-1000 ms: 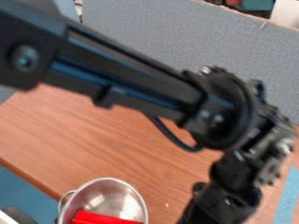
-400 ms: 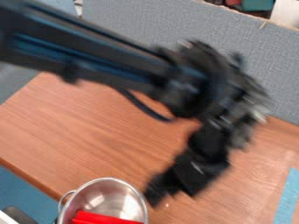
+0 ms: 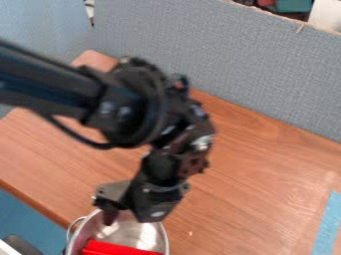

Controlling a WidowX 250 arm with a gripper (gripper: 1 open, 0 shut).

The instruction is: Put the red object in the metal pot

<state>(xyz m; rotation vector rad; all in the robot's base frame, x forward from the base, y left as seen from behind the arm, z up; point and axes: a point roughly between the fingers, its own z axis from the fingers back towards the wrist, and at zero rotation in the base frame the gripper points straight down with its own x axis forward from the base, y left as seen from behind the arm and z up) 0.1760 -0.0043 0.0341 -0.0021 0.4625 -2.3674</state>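
The orange-brown wooden table (image 3: 246,189) carries a shiny silver metal pot (image 3: 146,236) near its left edge; a light-blue strip (image 3: 329,223) lies at right.

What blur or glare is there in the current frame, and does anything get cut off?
In the camera view, the black robot arm looks soft, its gripper too dim and smeared to make out the fingertips; the shiny silver metal pot shows pale reflections inside; the bright red block and pot are cropped by the bottom edge.
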